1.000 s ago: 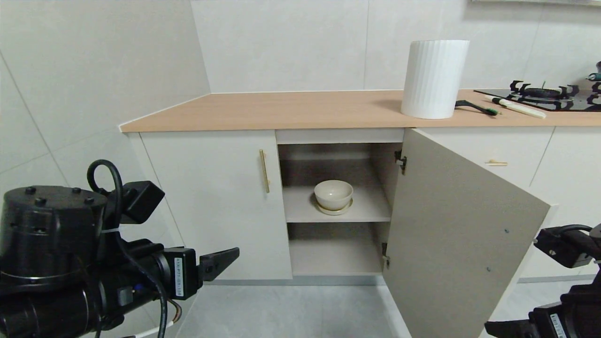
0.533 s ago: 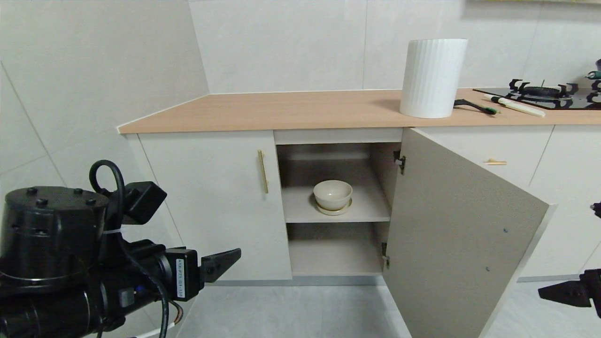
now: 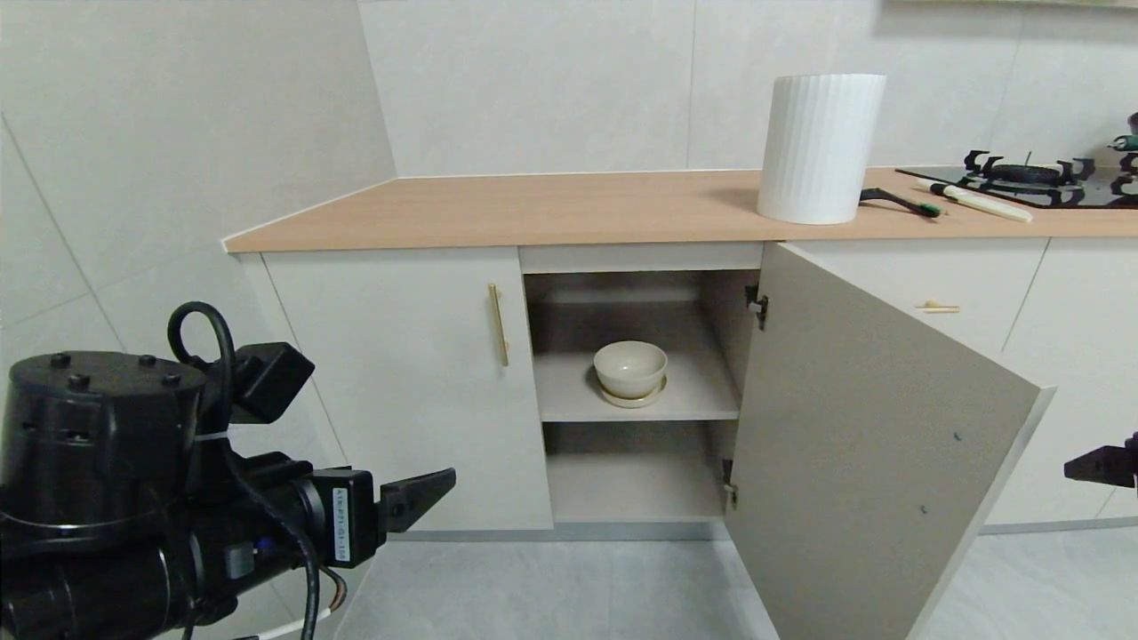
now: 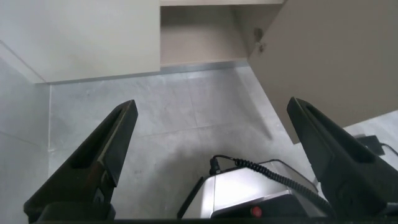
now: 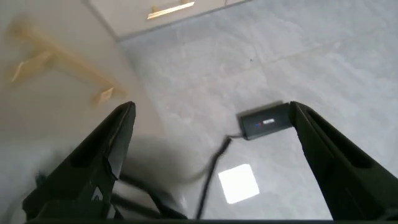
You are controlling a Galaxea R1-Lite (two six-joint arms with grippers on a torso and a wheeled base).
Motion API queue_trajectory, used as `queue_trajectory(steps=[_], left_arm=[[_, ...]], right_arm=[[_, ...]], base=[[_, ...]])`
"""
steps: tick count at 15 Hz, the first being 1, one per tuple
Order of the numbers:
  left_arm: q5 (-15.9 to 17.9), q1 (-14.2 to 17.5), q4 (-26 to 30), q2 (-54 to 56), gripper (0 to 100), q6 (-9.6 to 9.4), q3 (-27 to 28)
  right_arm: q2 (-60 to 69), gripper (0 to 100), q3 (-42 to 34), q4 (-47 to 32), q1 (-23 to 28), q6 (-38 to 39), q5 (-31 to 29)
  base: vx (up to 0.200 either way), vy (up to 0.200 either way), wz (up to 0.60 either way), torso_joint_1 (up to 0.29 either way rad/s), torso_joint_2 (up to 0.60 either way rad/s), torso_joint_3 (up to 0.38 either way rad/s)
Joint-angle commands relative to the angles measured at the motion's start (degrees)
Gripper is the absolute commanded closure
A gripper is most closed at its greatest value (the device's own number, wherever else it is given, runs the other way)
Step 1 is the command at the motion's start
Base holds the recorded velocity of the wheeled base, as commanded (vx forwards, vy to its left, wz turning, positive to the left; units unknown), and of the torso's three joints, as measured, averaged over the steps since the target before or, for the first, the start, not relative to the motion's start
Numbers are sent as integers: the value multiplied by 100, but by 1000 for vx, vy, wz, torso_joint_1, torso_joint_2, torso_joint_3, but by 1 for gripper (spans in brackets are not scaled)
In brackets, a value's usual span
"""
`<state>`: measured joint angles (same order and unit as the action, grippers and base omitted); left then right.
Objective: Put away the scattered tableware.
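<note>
- Holding the left gripper (image 4: 210, 106) spread wide, pinching nothing, low above the grey floor (image 4: 155, 130) in front of the closed cabinet door (image 3: 409, 382).
- Holding the right gripper (image 5: 211, 107) spread wide too, pinching nothing, above the floor and near a gold handle (image 5: 59, 62).
- Finding the bowl (image 3: 630, 368) sitting upright on a saucer (image 3: 633, 399), on the upper shelf (image 3: 698, 396) inside the open cabinet, well apart from both grippers.
- Seeing the open door (image 3: 871, 427) swinging out on the robot's right of the shelves.
- Seeing, on the surface (image 3: 533, 209) above, a white ribbed container (image 3: 820, 147) standing upright, with a black-handled tool (image 3: 898, 203) and a pale knife (image 3: 978, 203) lying just beside it, towards the stove (image 3: 1031, 173).
</note>
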<state>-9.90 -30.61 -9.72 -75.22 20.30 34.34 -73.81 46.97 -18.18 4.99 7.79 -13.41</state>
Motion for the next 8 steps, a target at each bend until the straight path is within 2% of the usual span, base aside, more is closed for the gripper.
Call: queue_trajectory(steps=[1,5,6,8], left_arm=[[-3,2,-4,7,0,1,2],[-3,64,-4,25,0,1,2],[-3,64,-4,25,0,9,2],[-3,64,-4,42,0,9,2]], right_arm=[[-634,0,-100,359,90,214,31],[-1065,0,-259,851,-15,390,49],[-1276,0,-399,1220,-244,671,40],[-1355,0,-557,1510,-481,733,40]], base=[[0,0,0,0,0,0],[0,0,0,0,0,0],[0,0,0,0,0,0],[0,0,0,0,0,0]])
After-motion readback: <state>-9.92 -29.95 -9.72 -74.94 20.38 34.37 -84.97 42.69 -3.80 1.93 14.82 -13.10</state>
